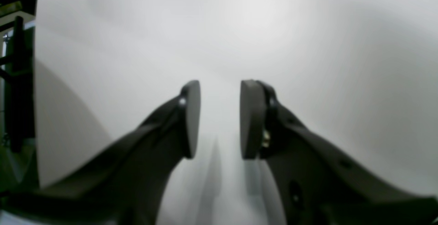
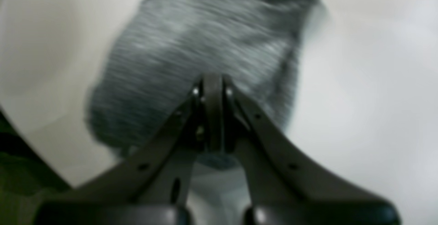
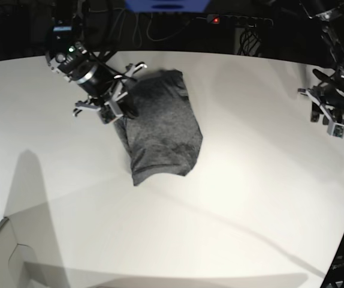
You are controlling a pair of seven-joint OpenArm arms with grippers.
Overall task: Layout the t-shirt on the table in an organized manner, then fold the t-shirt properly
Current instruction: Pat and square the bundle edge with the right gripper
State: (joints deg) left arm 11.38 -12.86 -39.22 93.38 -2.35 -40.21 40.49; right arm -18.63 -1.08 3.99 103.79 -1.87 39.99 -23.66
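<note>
The right pincer (image 3: 119, 103) is closed on the edge of the t-shirt (image 3: 160, 129), bunched just ahead of it on the counter (image 3: 250, 198). Drag slowly, keeping cloth low. The left pincer (image 3: 331, 117), part-open and empty, waits well apart.

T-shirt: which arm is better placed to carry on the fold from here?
Right. The right gripper is shut over the t-shirt at its edge, seemingly pinching fabric. The left gripper hangs open above bare table, far from the shirt, and would need a long reach first.
</note>
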